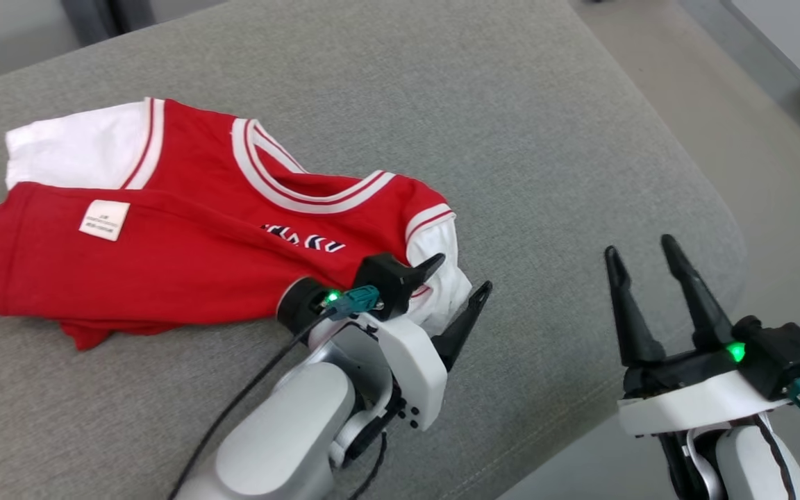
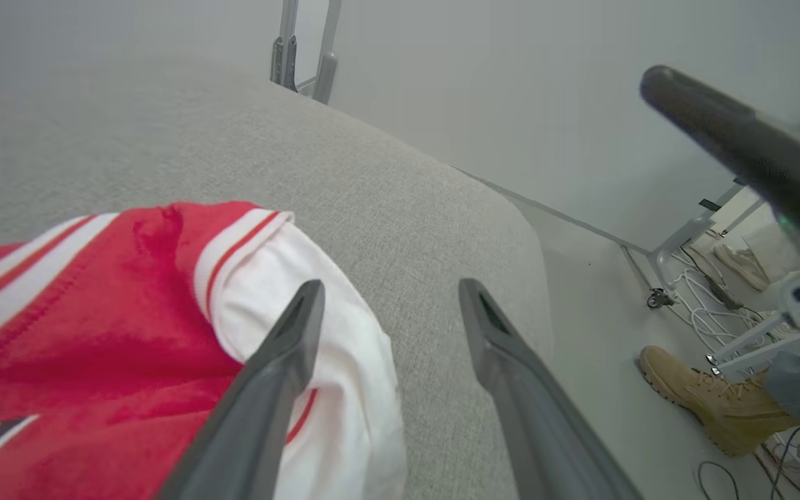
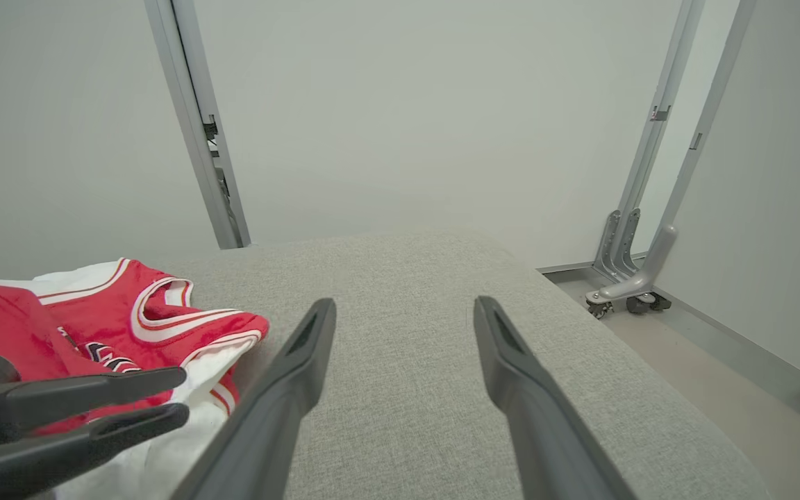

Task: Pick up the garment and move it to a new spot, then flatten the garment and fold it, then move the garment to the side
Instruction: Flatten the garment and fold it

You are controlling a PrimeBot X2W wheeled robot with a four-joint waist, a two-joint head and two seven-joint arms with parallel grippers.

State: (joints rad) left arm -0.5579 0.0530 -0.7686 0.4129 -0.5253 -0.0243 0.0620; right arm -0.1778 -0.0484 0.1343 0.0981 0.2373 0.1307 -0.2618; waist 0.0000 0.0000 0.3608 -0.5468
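The garment (image 1: 198,236), a red jersey with white sleeves and white-striped trim, lies folded over on the left half of the grey cushion (image 1: 511,139). My left gripper (image 1: 462,273) stands open at the garment's right white sleeve (image 2: 330,361). One of its fingers (image 2: 282,375) is over the sleeve and the other is over bare cushion. My right gripper (image 1: 640,246) is open and holds nothing, above the cushion well right of the garment. In the right wrist view the garment (image 3: 115,326) and the left gripper (image 3: 179,394) sit left of my right gripper (image 3: 405,303).
The cushion's rounded edge (image 1: 726,229) drops to the floor (image 1: 775,139) on the right. A person's tan boot (image 2: 705,399) and loose cables (image 2: 712,312) lie on the floor past that edge. Metal frame legs on castors (image 3: 632,278) stand by the wall.
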